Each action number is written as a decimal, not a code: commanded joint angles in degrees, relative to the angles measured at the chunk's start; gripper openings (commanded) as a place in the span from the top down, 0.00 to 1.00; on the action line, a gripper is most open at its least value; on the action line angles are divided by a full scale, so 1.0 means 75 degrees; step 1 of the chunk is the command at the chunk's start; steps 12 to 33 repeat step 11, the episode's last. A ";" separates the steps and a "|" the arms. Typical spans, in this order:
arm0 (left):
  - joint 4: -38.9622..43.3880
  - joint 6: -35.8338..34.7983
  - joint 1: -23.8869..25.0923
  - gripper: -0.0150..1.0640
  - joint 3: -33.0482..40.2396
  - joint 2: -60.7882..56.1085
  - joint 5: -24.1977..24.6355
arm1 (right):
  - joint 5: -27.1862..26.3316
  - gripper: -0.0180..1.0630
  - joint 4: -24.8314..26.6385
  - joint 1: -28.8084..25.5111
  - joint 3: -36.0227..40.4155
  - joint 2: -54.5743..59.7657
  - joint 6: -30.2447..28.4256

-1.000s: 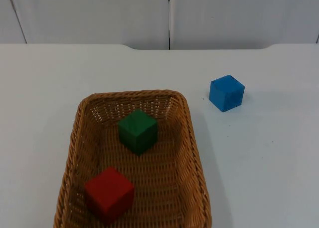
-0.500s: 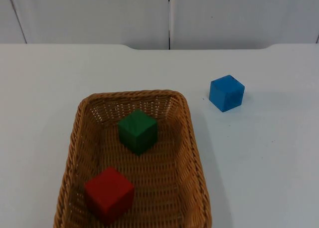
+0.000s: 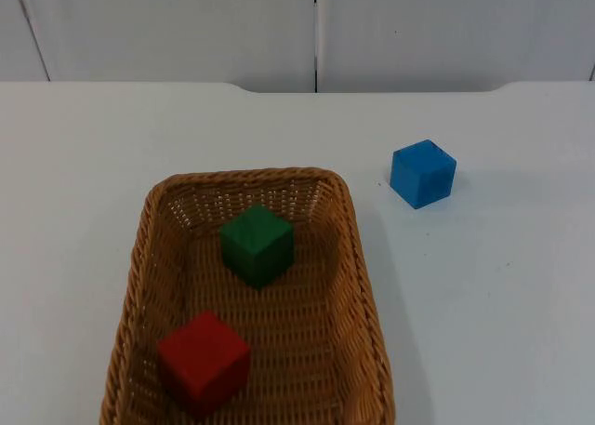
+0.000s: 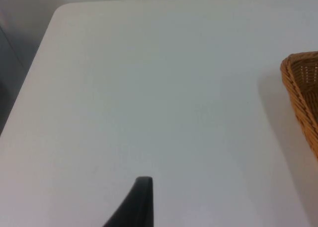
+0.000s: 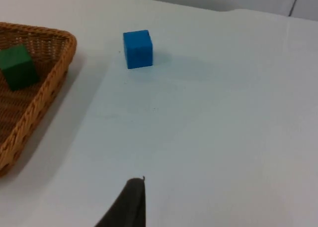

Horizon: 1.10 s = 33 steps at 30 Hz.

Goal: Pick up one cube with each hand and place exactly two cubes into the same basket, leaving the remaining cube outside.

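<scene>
Top view — blue cube [image 3: 422, 173] outside basket [image 3: 358, 258].

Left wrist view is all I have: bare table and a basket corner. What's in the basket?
Observer: Two cubes. A green cube lies toward the far end of the basket, and a red cube toward the near end.
Operator: Third cube?
Observer: The blue cube sits on the table outside the basket, on the right arm's side and apart from the rim.
Operator: Right claw?
Observer: The right claw is over bare table, well apart from the blue cube and beside the basket.
</scene>
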 commanded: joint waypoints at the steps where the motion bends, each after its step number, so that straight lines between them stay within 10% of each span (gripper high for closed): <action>1: 0.0022 -0.0017 0.0013 0.01 0.0036 -0.0029 -0.0092 | -0.0057 0.01 0.0034 -0.0403 0.0014 -0.0021 -0.0006; 11: 0.0022 -0.0017 0.0013 0.01 0.0036 -0.0029 -0.0092 | -0.0057 0.01 0.0034 -0.1514 0.0014 -0.0021 -0.0006; 33: 0.0022 -0.0017 0.0013 0.01 0.0036 -0.0029 -0.0092 | -0.0057 0.01 0.0034 -0.1514 0.0014 -0.0021 -0.0006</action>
